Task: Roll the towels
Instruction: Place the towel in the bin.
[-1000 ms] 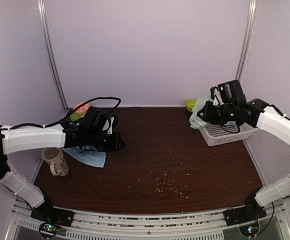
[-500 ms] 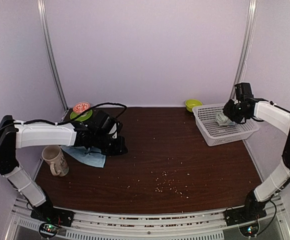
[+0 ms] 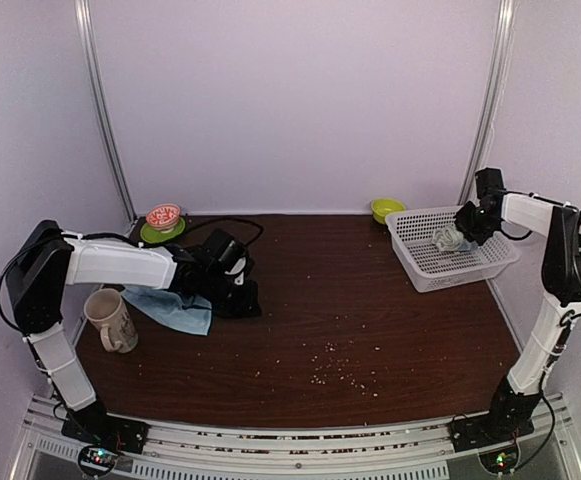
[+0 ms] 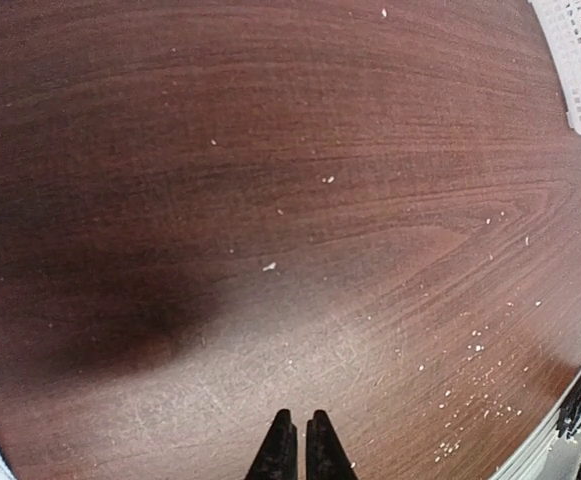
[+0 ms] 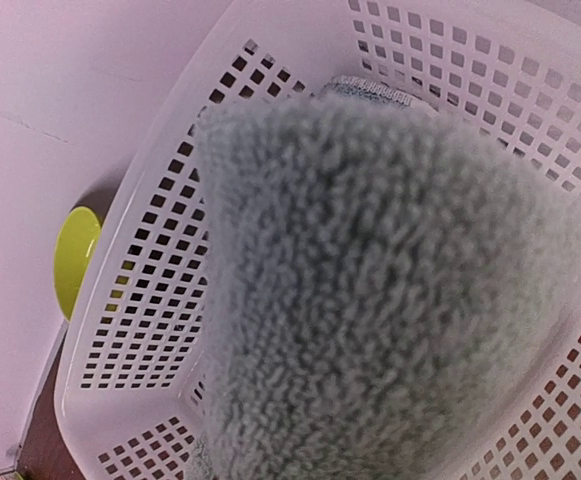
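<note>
Towels lie well apart: the light blue towel (image 3: 175, 308) is spread on the tabletop (image 3: 370, 310) beside the mug (image 3: 110, 322), and the sage towel (image 5: 370, 300) sits bunched in the white basket (image 3: 470, 268). Over bare wood, the left gripper (image 4: 300, 450) has its fingers pressed together. The right gripper (image 3: 459, 231) is at the sage towel; whether it grips cannot be told.

White arm links (image 3: 120, 262), black joints (image 3: 222, 262), black left claw (image 4: 300, 418).
</note>
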`<state>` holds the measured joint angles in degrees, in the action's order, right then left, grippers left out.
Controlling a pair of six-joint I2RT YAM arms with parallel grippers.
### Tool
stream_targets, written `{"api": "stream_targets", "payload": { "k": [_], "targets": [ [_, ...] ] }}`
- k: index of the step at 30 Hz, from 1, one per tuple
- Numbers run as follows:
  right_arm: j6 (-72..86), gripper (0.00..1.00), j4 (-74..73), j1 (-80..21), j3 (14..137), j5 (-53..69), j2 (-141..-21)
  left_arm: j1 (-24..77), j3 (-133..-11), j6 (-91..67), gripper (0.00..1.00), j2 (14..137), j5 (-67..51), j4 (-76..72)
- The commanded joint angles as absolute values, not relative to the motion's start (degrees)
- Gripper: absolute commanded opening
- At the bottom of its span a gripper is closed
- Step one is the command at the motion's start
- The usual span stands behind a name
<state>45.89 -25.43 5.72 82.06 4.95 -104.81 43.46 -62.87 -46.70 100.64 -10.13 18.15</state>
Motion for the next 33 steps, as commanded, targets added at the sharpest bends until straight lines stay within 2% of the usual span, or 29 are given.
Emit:
{"api": "stream_targets", "payload": {
  "k": [1,12,33],
  "targets": [
    [43.0,0.00,-30.0,7.3,87.4,3.9,-107.7,42.8,-66.0,-46.8,0.04,103.1,-12.9,17.5],
    [41.8,0.00,-33.0,8.7,91.0,3.5,-113.4,41.8,-70.4,-45.9,0.04,107.3,-14.9,18.7],
    [42.0,0.00,-41.0,10.0,103.5,2.8,-125.5,40.0,-71.4,-46.3,0.04,110.4,-17.2,17.5]
  ]
}}
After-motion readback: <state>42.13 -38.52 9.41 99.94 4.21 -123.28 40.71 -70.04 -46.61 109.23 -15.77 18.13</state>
